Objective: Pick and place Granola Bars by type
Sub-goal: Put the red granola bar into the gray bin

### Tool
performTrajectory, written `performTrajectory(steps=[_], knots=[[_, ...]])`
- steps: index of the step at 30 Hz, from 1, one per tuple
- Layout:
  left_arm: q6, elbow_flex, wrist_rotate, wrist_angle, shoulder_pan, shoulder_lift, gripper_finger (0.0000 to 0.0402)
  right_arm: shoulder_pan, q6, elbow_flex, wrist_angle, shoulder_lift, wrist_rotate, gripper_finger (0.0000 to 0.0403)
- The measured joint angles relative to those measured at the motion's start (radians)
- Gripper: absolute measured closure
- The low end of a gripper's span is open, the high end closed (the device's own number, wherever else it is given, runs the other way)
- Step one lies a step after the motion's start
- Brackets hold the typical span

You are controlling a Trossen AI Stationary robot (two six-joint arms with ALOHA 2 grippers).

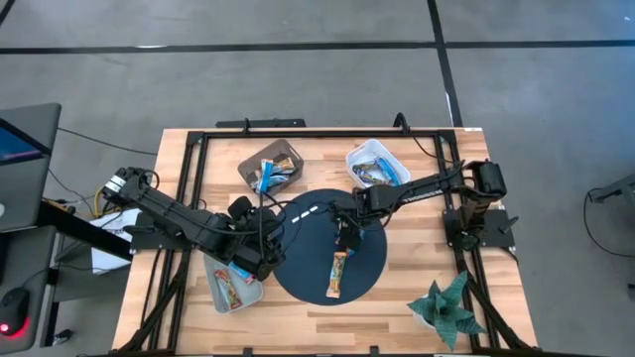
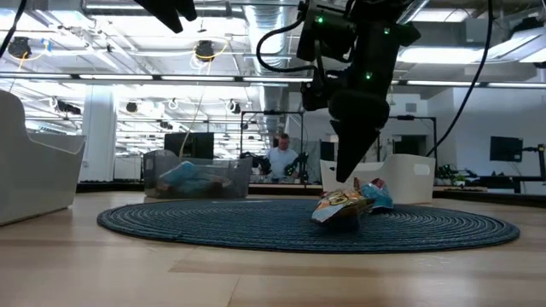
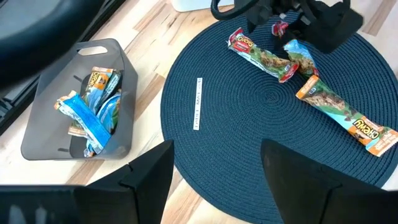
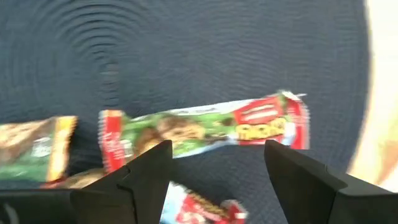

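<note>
On the round dark blue mat (image 1: 308, 248) lie a red-and-green bar (image 3: 260, 56), a blue bar (image 3: 300, 55) and an orange bar (image 3: 342, 115), seen in the high view as a cluster (image 1: 346, 240) with the orange bar (image 1: 339, 274) nearer. My right gripper (image 1: 345, 224) (image 2: 348, 175) hangs open, pointing down just above the red-and-green bar (image 4: 205, 130), whose length runs across the gap between the fingers. My left gripper (image 1: 260, 266) (image 3: 217, 149) waits open at the mat's left edge, beside a grey bin (image 1: 234, 289) holding bars.
A bin (image 1: 270, 167) (image 3: 87, 109) with blue and orange bars and a white bin (image 1: 377, 165) with bars stand at the mat's far side. A thin white stick (image 3: 197, 102) lies on the mat. A green plant (image 1: 446, 307) sits at the near right corner. A person (image 2: 280, 158) shows far behind the table.
</note>
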Motion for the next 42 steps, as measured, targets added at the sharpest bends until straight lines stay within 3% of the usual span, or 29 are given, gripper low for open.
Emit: performTrajectory(steps=[5, 13, 21, 31, 35, 42], knots=[[0.000, 0.000, 0.023, 0.000, -0.002, 0.000, 0.0168, 0.025, -0.083, 0.000, -0.043, -0.017, -0.080, 0.0155], [-0.007, 0.000, 0.014, 0.000, -0.012, 0.000, 0.0168, 0.050, -0.165, -0.001, -0.268, -0.019, -0.095, 0.0155], [-0.010, 0.000, 0.000, 0.000, -0.015, 0.000, 0.0168, 0.059, -0.282, 0.000, -0.174, -0.001, -0.112, 0.0155], [-0.018, 0.000, 0.006, 0.001, -0.016, 0.000, 0.0168, 0.066, -0.328, 0.000, -0.199, 0.080, -0.137, 0.0158], [-0.018, 0.000, 0.002, 0.000, -0.016, 0.000, 0.0168, 0.081, -0.312, 0.002, -0.206, 0.093, -0.134, 0.0193], [-0.005, 0.000, -0.020, -0.001, -0.016, -0.001, 0.0168, 0.091, -0.292, 0.000, -0.198, 0.081, -0.135, 0.0312]])
